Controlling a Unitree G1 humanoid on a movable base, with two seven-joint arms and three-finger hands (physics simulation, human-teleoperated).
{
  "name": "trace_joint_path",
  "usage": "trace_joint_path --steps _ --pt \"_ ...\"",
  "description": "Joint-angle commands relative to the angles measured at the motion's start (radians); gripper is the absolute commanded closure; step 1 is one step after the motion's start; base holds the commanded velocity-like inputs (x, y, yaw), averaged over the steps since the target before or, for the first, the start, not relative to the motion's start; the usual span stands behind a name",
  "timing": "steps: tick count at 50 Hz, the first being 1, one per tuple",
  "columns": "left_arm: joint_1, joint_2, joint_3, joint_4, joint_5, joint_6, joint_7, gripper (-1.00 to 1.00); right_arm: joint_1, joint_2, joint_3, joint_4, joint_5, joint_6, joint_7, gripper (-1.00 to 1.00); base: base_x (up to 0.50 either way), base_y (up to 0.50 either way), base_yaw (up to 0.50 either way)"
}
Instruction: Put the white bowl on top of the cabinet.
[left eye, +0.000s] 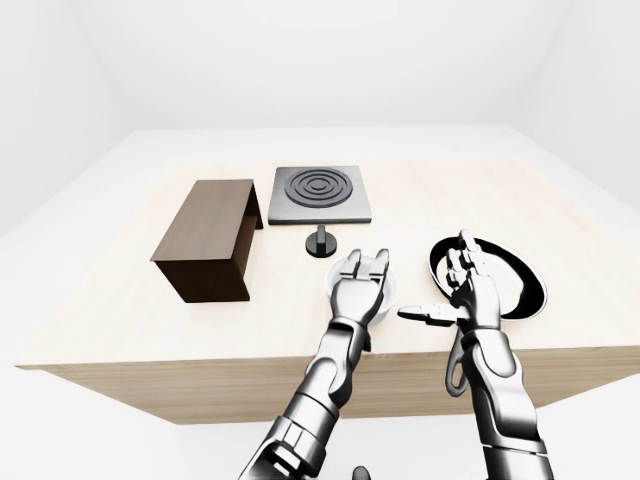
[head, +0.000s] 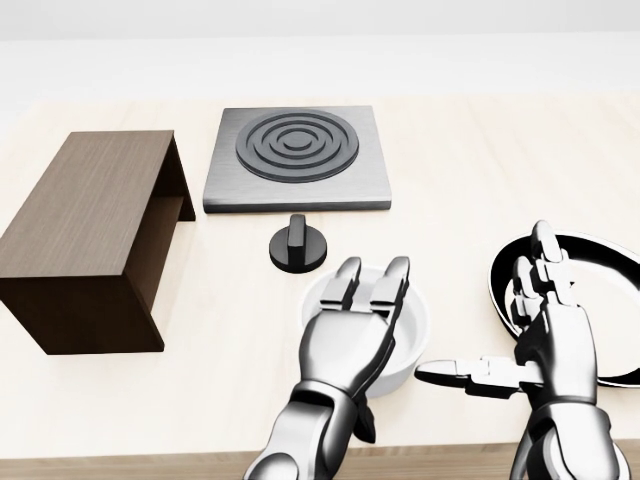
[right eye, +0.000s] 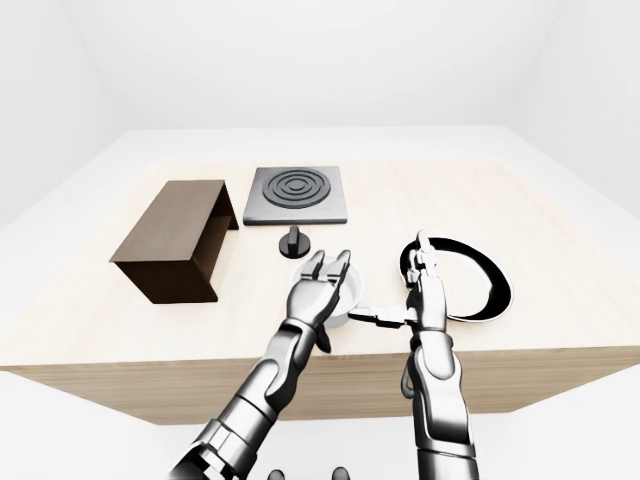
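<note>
white bowl (head: 392, 335) near the table's (head: 480, 170) bottom edge; left hand (head: 345, 345) splayed over it, right hand (head: 548, 345) released beside; a loose clamp could tip it off before the cabinet (head: 90, 235).

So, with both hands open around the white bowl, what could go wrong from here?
1. The left hand lies open over the bowl, not gripping it; lifting now may tip it.
2. The knob stands near the way to the cabinet and might be knocked.
3. The right hand hovers over the pan and could bump it.
</note>
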Motion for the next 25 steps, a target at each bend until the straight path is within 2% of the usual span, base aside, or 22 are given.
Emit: trace_joint_path --steps 1,8,15,16,17,25 --pt "-0.046 -0.001 0.022 0.055 0.029 0.000 -0.009 -1.00 -0.003 -0.001 0.001 0.007 0.000 0.000 -0.002 -1.00 0.00 0.00 0.00" --pt "-0.043 0.000 0.017 0.054 0.041 0.000 -0.018 -1.00 0.002 0.000 0.001 -0.002 0.001 0.000 0.000 -1.00 0.00 0.00 0.00" --pt "-0.071 -0.001 0.030 0.126 0.032 0.000 0.003 -1.00 0.002 0.001 0.002 0.001 -0.001 0.000 0.000 -1.00 0.00 0.00 0.00" --pt "-0.119 0.006 0.061 0.276 0.011 0.000 0.042 -1.00 0.002 0.003 0.007 0.003 -0.006 0.000 -0.002 -1.00 0.00 0.00 0.00" --pt "-0.132 0.006 0.066 0.301 -0.002 0.000 0.058 -1.00 0.003 0.003 0.007 0.002 -0.006 0.000 -0.002 -1.00 0.00 0.00 0.00" --pt "-0.145 0.010 0.058 0.321 -0.025 0.000 0.077 -1.00 0.001 0.002 0.007 0.009 -0.007 0.000 -0.002 -1.00 0.00 0.00 0.00"
